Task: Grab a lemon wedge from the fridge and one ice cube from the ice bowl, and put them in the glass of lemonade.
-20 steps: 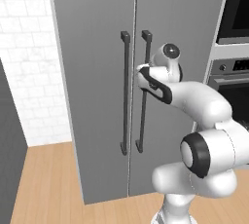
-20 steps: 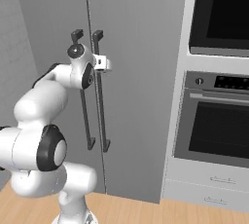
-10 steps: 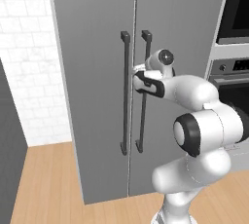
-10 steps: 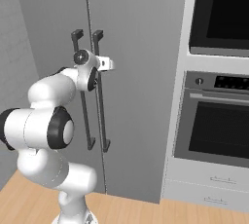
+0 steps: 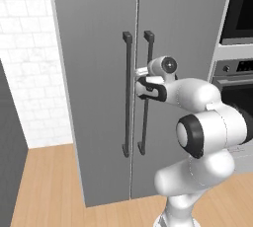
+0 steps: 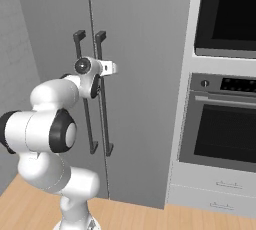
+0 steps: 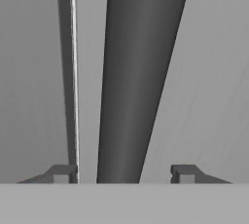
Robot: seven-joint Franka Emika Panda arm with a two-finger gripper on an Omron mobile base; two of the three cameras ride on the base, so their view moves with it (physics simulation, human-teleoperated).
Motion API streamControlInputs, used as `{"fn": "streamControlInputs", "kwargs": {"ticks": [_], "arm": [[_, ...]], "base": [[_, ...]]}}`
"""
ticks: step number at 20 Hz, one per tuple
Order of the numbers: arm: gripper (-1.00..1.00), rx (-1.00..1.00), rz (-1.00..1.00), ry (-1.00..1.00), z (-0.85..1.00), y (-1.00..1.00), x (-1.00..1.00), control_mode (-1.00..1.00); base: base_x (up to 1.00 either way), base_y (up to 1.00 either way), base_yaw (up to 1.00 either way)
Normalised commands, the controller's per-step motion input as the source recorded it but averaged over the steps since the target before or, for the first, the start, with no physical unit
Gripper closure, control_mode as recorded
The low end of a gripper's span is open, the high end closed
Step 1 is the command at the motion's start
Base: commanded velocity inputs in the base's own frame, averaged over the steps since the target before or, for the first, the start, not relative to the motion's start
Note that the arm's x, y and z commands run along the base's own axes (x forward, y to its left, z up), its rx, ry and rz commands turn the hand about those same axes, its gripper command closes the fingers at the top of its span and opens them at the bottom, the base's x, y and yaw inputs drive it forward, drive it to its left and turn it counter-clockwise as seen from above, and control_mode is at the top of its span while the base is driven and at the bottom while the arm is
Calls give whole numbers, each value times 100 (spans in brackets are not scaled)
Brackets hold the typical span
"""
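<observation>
In the left base view, the fridge (image 5: 94, 63) is standing tall and grey with both doors shut, its two dark bar handles running side by side down the middle; the end effector (image 5: 140, 89) is reaching in at the right handle (image 5: 145, 97), about a third of the way down the bar, with the white arm rising from the lower right; a white brick wall (image 5: 29, 63) is showing to the left and a wooden floor (image 5: 49, 181) below. In the right base view, the end effector (image 6: 100, 74) is sitting at that same handle (image 6: 104, 109), beside the left handle (image 6: 85, 99); a built-in oven (image 6: 225, 129) is standing to the right of the fridge (image 6: 145, 74). In the hand view, the dark handle bar (image 7: 138, 77) is running up between the two fingertips (image 7: 61, 173), which are standing apart on either side of it, with a gap showing on each side; the door seam is lying just left of the bar.
</observation>
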Motion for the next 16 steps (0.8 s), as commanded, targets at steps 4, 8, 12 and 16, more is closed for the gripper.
{"fn": "streamControlInputs", "kwargs": {"ticks": [4, 8, 12, 16], "arm": [[100, 0, 0, 0, 0, 0, 0, -100], [100, 0, -1, 0, 1, -21, -7, -100], [100, 0, -9, 0, 5, -59, -37, -100], [100, 1, -13, 0, 9, -79, -59, -100]], "base": [[0, 0, 0], [0, 0, 0], [0, 0, 0], [0, 0, 0]]}}
